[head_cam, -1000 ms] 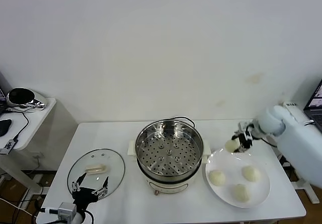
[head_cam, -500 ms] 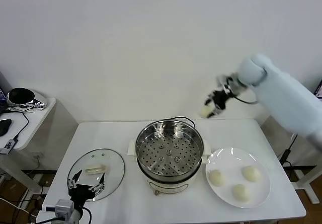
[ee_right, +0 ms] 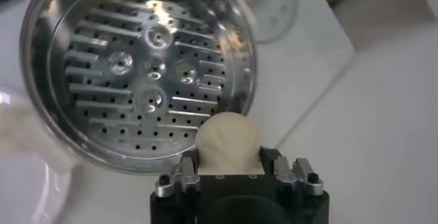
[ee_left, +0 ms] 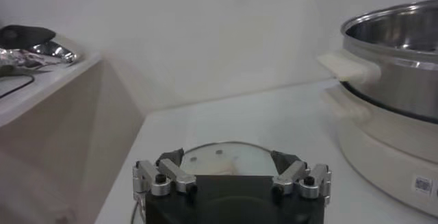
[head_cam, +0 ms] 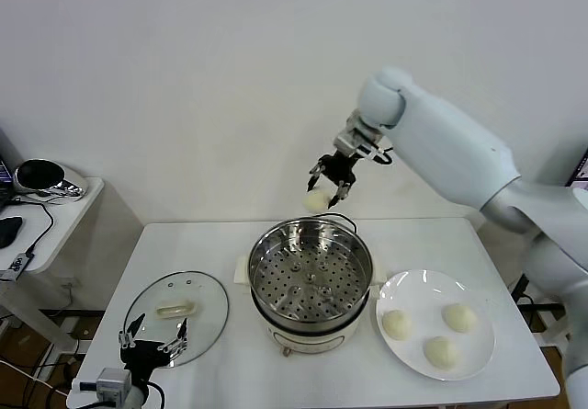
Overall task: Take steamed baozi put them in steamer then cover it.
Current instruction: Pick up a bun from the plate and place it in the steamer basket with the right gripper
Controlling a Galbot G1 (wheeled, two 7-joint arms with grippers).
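Note:
My right gripper (head_cam: 323,191) is shut on one cream-white baozi (head_cam: 317,200) and holds it in the air above the far rim of the steamer (head_cam: 310,285). In the right wrist view the baozi (ee_right: 228,142) sits between the jaws, just off the rim of the steamer's perforated tray (ee_right: 137,68). Three more baozi (head_cam: 395,323) lie on the white plate (head_cam: 478,358) to the right of the steamer. The glass cover (head_cam: 176,315) with its cream handle lies flat on the table to the left. My left gripper (head_cam: 151,346) is open and empty at the cover's near edge.
A low side table (head_cam: 55,209) with a shiny metal object stands at the far left. A black cable (head_cam: 333,216) runs behind the steamer. The steamer's white side handle (ee_left: 350,68) shows in the left wrist view.
My right gripper has carried the baozi from the plate up and to the left, and it now hangs above the steamer's far rim. The left gripper has barely moved.

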